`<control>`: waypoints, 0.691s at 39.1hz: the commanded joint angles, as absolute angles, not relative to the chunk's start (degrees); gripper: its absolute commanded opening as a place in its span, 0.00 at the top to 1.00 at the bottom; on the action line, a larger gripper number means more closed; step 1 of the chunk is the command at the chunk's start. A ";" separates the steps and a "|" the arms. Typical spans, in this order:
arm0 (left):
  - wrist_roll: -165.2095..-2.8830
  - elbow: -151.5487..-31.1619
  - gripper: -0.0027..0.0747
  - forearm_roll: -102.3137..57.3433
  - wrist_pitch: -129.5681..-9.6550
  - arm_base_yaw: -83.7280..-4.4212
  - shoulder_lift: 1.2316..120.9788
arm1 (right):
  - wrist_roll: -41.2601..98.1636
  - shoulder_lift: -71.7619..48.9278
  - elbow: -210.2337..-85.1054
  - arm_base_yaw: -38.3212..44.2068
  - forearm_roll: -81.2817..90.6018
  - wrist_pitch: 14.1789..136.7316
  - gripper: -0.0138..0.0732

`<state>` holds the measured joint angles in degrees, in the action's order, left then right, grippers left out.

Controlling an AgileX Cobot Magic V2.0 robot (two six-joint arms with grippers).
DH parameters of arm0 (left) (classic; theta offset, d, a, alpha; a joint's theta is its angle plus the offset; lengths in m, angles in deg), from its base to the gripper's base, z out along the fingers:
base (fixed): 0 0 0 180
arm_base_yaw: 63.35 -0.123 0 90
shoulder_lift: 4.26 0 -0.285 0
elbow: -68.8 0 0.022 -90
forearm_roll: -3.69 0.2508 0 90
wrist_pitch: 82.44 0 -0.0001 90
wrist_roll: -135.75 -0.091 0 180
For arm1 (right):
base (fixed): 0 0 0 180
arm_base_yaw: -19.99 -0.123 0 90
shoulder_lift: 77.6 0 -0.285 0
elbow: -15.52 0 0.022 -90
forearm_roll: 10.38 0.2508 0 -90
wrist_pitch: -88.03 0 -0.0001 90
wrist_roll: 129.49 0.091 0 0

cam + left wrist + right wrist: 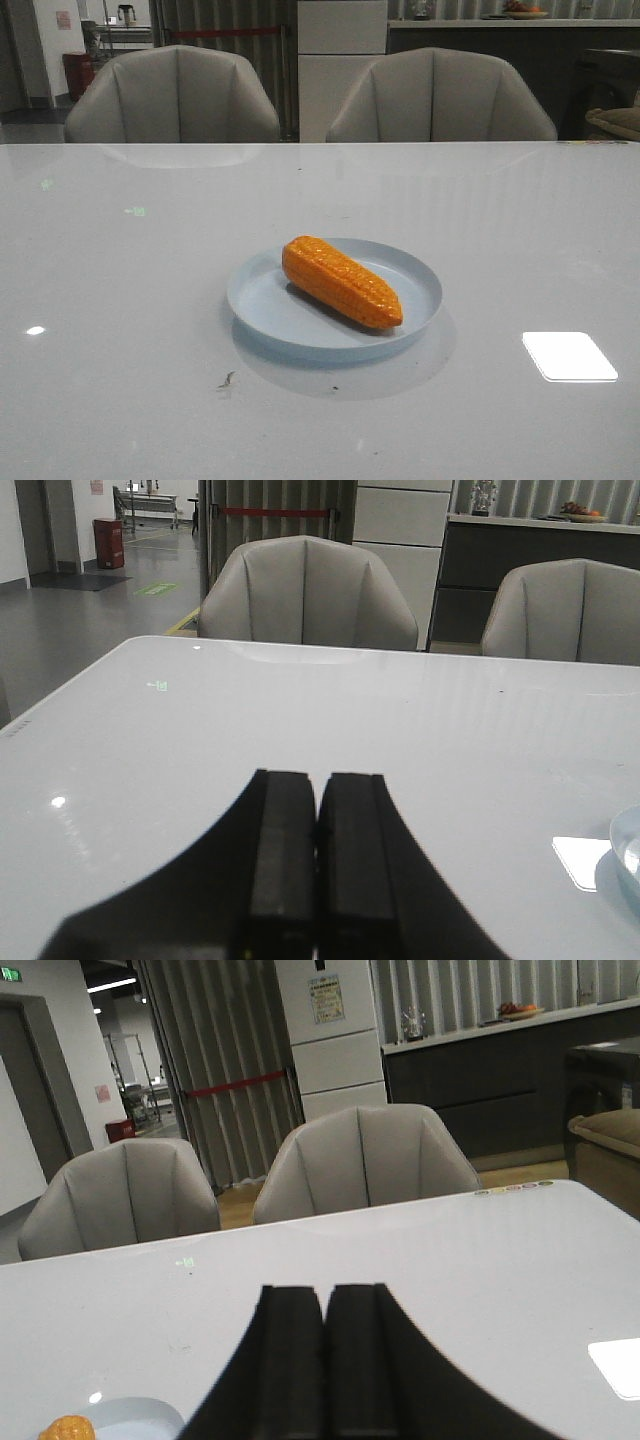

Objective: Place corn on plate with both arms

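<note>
The orange-yellow corn (341, 281) lies slantwise on the pale blue plate (262, 295) in the middle of the white table, its tapered end toward the front right. Neither arm shows in the front view. My left gripper (318, 777) is shut and empty above the table, well left of the plate, whose rim (628, 855) shows at the edge of the left wrist view. My right gripper (324, 1290) is shut and empty, to the right of the plate; a bit of the plate (130, 1415) and of the corn (66, 1428) shows in the right wrist view.
Two grey chairs (172, 95) (440, 97) stand behind the table's far edge. A bright light reflection (568, 356) lies on the tabletop at the front right. A small dark mark (227, 380) is on the table in front of the plate.
</note>
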<state>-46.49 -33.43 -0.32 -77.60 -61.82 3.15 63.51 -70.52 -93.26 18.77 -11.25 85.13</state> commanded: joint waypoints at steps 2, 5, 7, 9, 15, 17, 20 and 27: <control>-46.24 -31.20 0.84 -0.95 -82.08 -61.73 2.43 | 63.48 -71.77 -88.79 19.12 -11.14 98.47 0.78; -46.24 -31.20 0.84 -0.95 -82.08 -61.73 2.43 | 63.48 -71.77 -87.07 19.12 -11.14 96.92 0.78; -46.24 -31.20 0.84 -0.95 -82.08 -61.73 2.43 | 63.48 -71.77 -86.90 19.12 -11.14 95.95 0.78; -46.24 -31.20 0.84 -0.95 -82.08 -61.73 2.43 | 63.48 -71.77 -86.90 19.12 -11.14 95.12 0.78; -46.24 -31.20 0.84 -0.95 -82.08 -61.73 2.43 | 63.48 -71.77 -86.90 19.12 -11.14 94.76 0.78; -46.24 -31.20 0.84 -0.95 -82.08 -61.73 2.43 | 63.48 -71.77 -86.90 19.12 -11.14 94.72 0.78; -46.24 -31.20 0.84 -0.95 -82.08 -61.73 2.43 | 63.48 -71.77 -86.90 19.12 -11.14 94.72 0.78; -46.24 -31.20 0.84 -0.95 -82.08 -61.73 2.43 | 63.48 -71.77 -86.90 19.12 -11.14 94.72 0.78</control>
